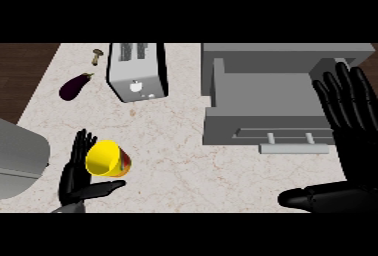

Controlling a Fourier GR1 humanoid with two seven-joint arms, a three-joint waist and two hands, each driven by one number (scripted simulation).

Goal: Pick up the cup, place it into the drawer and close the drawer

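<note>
One cup (108,159), one drawer (267,107), apparently open.

1. Light is even and fairly bright across the pale counter (170,145), with no glare spot anywhere.
2. The toaster (137,72) throws only a faint shadow at its base.
3. Beyond the right hand's (347,150) fingertips, the open drawer (266,95) reads in flat grey tones, its inner walls slightly darker.
4. Beside the left hand's (77,175) fingers, the yellow cup (107,159) glows saturated, shaded orange along its underside.
5. Edges look soft and slightly blocky throughout.
</note>
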